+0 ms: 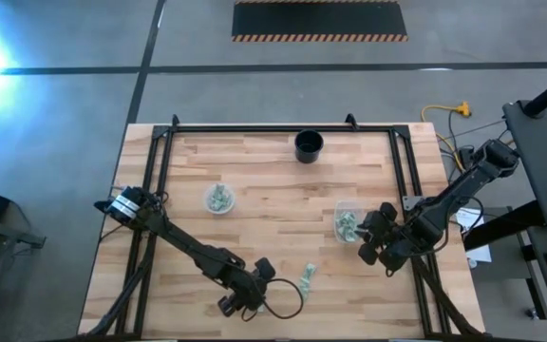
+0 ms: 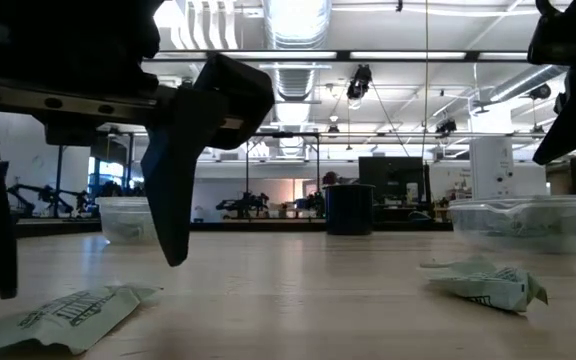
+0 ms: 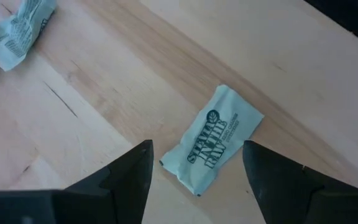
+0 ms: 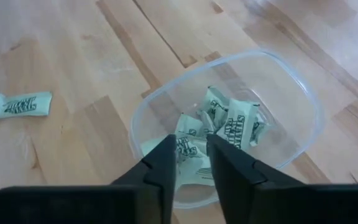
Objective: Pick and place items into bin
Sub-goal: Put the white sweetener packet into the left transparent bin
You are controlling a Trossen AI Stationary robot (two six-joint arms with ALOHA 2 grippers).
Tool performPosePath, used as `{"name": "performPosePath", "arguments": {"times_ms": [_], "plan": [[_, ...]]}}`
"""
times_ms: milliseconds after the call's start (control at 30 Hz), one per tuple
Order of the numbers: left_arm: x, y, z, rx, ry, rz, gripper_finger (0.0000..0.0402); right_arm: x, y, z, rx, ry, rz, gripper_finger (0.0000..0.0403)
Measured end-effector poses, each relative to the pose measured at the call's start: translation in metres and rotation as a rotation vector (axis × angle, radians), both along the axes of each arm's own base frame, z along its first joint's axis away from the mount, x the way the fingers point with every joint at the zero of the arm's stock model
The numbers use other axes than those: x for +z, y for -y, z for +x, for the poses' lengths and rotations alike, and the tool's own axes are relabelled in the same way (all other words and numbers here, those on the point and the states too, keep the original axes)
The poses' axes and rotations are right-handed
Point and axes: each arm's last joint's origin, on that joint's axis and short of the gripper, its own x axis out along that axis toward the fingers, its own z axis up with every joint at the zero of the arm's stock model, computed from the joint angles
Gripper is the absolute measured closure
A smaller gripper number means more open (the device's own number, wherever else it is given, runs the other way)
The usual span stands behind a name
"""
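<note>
occluded: packet (image 4: 191, 163) partly behind right gripper (image 4: 191, 163) fingers | cropped: crumpled packet (image 3: 14, 34) (upper corner)

worktop (image 1: 273, 180): pale wood, planks with darker grain streaks
packet (image 3: 213, 138): pale green, dark green lettering
tub (image 4: 303, 93): clear, holding green-and-white packets
cup (image 1: 309, 145): black
left tool (image 3: 197, 171): black fingers
right tool (image 4: 191, 163): black fingers
floor (image 1: 65, 104): grey, dark lines
mat (image 1: 319, 20): black, yellow-striped edge
</note>
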Motion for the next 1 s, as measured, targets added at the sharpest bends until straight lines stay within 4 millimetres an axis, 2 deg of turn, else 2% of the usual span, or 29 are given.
{"name": "performPosePath", "arguments": {"times_ms": [200, 400, 567, 800, 900, 1000], "plan": [[-0.001, -0.001, -0.001, 0.001, -0.005, 0.006, 0.017, 0.004, -0.001, 0.002, 0.019, 0.009, -0.005, 0.0275], [-0.005, -0.001, -0.002, -0.003, -0.02, 0.008, 0.0171, 0.016, -0.009, 0.01, 0.074, 0.073, 0.022, 0.0256], [-0.01, 0.0, -0.001, -0.009, -0.035, 0.004, 0.0171, 0.029, -0.017, 0.02, 0.146, 0.151, 0.038, 0.0258], [-0.013, 0.0, 0.0, -0.015, -0.05, -0.007, 0.0173, 0.045, -0.022, 0.024, 0.156, 0.19, 0.065, 0.0273], [-0.013, 0.0, 0.0, -0.013, -0.054, -0.01, 0.0192, 0.049, -0.023, 0.025, 0.157, 0.201, 0.078, 0.0279], [-0.014, -0.001, 0.0, 0.012, -0.072, -0.027, 0.0226, 0.052, -0.024, 0.027, 0.16, 0.218, 0.09, 0.0285]]}}
